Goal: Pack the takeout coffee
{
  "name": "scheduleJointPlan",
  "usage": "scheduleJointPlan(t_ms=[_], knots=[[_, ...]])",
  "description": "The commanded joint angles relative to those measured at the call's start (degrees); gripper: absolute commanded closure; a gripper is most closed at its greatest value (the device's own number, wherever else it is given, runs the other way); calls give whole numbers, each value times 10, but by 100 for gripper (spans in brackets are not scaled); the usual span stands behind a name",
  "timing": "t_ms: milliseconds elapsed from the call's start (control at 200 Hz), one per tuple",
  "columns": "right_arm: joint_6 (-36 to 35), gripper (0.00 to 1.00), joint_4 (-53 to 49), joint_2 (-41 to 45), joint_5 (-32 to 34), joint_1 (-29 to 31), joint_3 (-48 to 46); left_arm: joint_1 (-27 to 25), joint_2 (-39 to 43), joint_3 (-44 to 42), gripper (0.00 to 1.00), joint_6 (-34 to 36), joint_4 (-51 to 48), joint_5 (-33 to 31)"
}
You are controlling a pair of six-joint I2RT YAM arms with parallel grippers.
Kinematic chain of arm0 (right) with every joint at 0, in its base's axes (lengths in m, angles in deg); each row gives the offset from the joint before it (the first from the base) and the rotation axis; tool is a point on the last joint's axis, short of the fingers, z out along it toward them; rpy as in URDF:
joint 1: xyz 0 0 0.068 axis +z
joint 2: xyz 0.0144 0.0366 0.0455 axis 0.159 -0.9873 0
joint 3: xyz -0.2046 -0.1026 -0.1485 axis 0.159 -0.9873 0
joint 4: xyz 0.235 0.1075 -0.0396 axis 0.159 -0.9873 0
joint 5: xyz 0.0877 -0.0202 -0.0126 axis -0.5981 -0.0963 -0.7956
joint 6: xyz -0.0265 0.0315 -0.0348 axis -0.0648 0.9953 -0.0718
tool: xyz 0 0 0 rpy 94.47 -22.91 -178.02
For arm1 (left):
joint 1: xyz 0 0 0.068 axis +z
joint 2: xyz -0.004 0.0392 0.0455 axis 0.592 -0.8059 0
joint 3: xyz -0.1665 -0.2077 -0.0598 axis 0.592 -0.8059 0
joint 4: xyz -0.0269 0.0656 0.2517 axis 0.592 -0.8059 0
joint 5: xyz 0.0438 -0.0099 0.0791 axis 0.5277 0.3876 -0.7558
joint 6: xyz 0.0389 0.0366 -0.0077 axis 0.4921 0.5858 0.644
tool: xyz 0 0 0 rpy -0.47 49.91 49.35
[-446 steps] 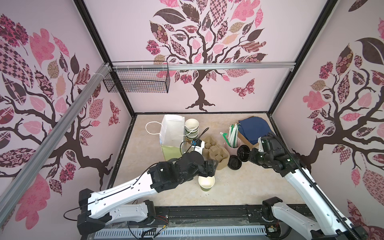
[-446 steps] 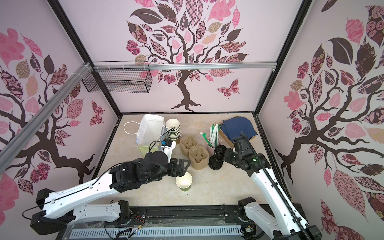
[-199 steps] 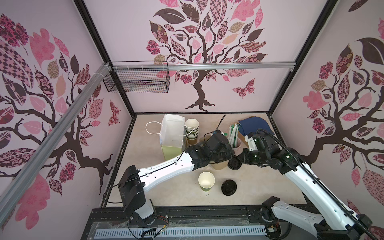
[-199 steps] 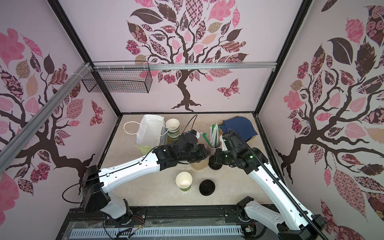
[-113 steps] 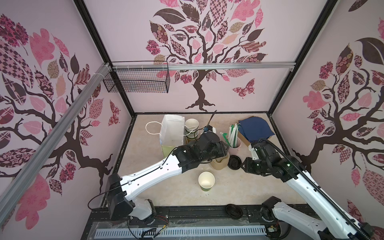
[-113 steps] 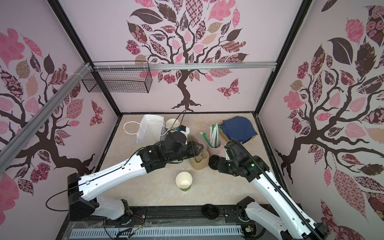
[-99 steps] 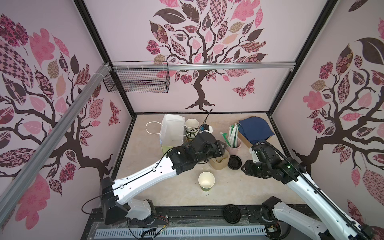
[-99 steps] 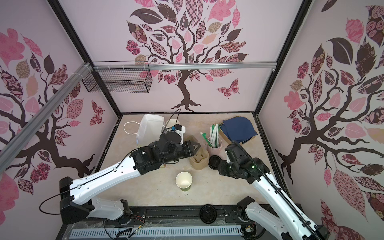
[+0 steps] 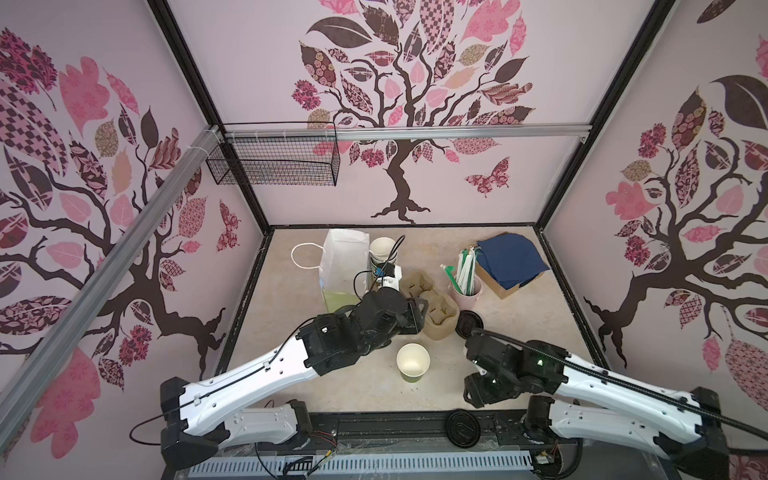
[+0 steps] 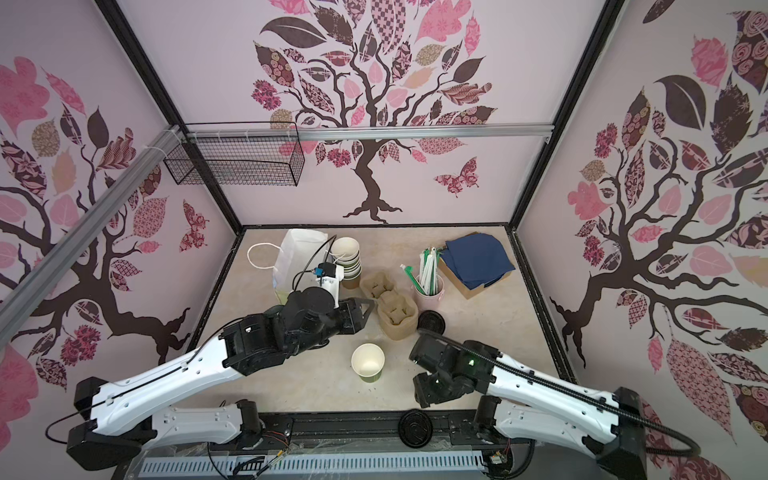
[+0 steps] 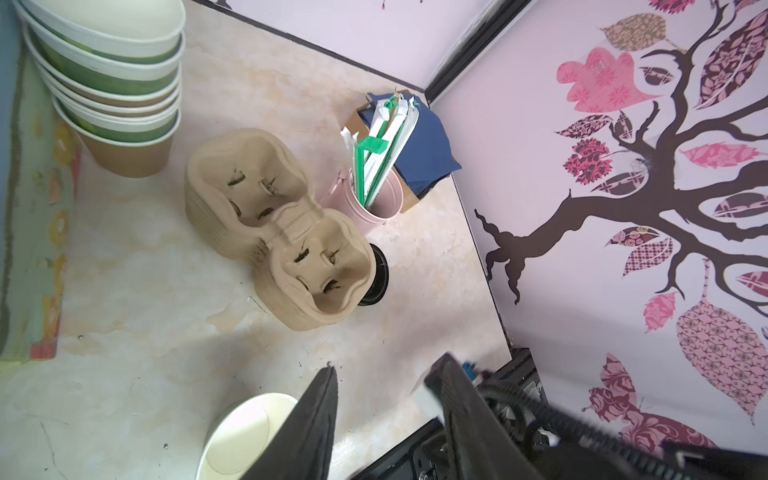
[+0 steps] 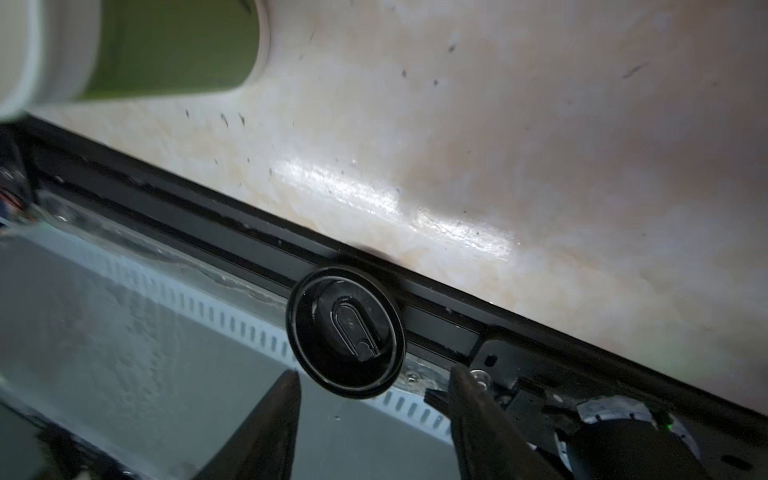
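Toward the upper left of the tabletop [image 9: 286,299] in a top view stood the white paper bag [image 9: 345,262], where I judged the drink had to end up. My left fingers [image 11: 318,419] hovered partway open with nothing between them. They were beside the pulp carrier [image 9: 436,311] and just up-frame of the cup [image 9: 412,363].

That cup stood alone in the lower middle of both top views. It was upright, long axis vertical, cream mouth facing the ceiling, green wall showing on its near side, and uncapped. Its black lid [image 9: 462,423] lay flat further down-frame and to the right. It was off the tabletop, on the dark rail [image 9: 374,424] along the front edge, sip-slot face up. My right fingers [image 12: 473,409] hung just short of it, spread apart and gripping nothing.

As I judged it, the step in hand was retrieving that lid. Doing it well meant:
- straddling the rim squarely;
- closing gently so the thin plastic would not skid along the rail;
- carrying it level;
- centring it over the mouth while my left fingers steadied the cup low on its wall without crushing the paper.
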Motion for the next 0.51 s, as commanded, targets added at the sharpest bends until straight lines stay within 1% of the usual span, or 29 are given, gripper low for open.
scheduleJointPlan(t_ms=[0,50,100,250,500], knots=[[79,39,10,-73,58,75,-11,-2,30,-19,55,0,-23,-34],[87,39,10,-100,78,97,-9,-2,40,-21,55,-3,-33,-38],[90,39,11,-114,85,102,-8,-3,50,-25,55,-6,-41,-42],[99,42,5,-109,105,101,-8,-3,74,-37,55,-15,-54,-49],[117,47,78,-85,31,101,-75,-5,87,-46,55,-20,-56,-54]])
